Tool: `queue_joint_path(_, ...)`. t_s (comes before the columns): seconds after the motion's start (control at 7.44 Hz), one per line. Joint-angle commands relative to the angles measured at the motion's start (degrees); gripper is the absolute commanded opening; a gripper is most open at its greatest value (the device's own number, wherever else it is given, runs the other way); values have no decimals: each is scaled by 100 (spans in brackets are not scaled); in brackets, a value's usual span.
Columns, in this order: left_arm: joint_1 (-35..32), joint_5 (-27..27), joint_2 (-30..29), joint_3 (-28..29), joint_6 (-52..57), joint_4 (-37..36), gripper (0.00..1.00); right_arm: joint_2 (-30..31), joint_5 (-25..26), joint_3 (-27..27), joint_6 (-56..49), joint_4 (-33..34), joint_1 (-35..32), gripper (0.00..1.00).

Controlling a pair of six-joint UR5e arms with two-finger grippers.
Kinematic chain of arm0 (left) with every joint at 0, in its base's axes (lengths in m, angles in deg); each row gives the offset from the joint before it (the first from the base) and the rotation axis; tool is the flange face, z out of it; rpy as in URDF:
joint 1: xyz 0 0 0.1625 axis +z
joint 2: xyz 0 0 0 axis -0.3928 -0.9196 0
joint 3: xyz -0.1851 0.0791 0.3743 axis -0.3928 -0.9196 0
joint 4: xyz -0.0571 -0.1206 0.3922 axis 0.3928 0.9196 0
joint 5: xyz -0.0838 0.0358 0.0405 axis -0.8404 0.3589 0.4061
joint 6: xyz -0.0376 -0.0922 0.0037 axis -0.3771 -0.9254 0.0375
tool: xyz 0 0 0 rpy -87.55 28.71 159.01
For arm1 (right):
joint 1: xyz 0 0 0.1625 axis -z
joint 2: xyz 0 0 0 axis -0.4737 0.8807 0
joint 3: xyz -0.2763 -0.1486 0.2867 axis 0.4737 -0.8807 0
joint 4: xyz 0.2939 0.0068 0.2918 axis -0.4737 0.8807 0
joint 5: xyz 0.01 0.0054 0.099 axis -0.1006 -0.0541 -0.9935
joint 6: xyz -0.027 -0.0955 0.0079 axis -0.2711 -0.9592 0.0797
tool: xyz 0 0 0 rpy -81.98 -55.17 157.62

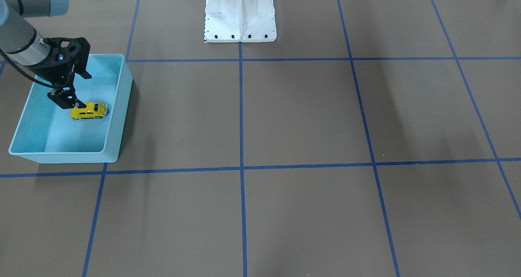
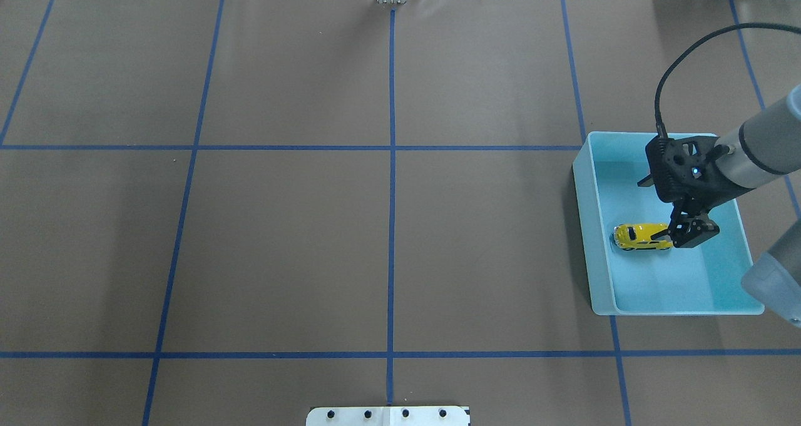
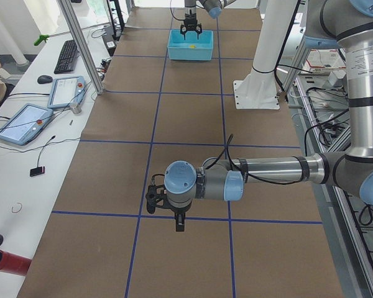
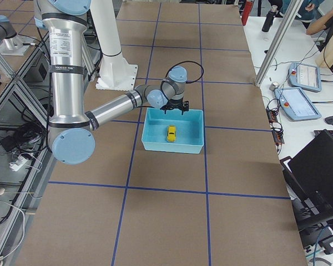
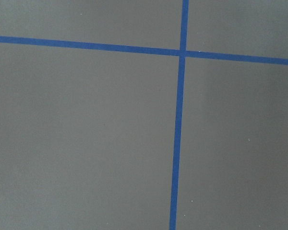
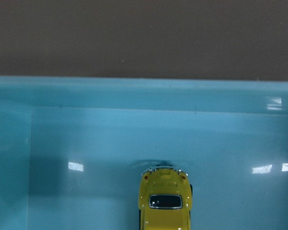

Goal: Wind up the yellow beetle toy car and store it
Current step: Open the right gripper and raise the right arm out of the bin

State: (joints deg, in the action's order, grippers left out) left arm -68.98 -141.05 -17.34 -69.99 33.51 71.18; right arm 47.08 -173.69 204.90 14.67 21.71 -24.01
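Car (image 2: pixel 641 236): on its wheels on the bin floor, near the middle, clear of all 4 walls.
Bin (image 2: pixel 585 226): light blue, on the surface at the robot's right.
Right gripper (image 2: pixel 691 233): pointing down inside the bin, over 1 end of the car; the fingers are apart.
Left gripper (image 3: pixel 179 225): low over bare brown surface with blue tape lines (image 5: pixel 177 143); state cannot be told.
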Motion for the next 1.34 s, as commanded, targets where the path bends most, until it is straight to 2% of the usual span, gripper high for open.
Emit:
queue_joint_path(0.0, 0, -9, -12, 4, 0, 0, 100, -117, -108, 203, 1243, 47, -544, 100)
queue_joint_path(0.27, 0, 0, -12, 22, 0, 0, 100, -467, -134, 151, 3035, 195, -1079, 100)
queue_joint_path(0.4, 0, 0, -12, 13, 0, 0, 100, -478, -82, 98, 3530, 484, -1447, 100)
queue_joint_path(0.67, 0, 0, -12, 13, 0, 0, 100, -416, -125, -261, 4130, 1421, -2456, 100)
queue_joint_path(0.94, 0, 0, -12, 13, 0, 0, 100, -346, -160, -666, 4439, 2232, -3004, 100)
queue_joint_path(1.21, 0, 0, -12, 13, 0, 0, 100, 83, -169, -939, 4432, 2280, -3322, 100)
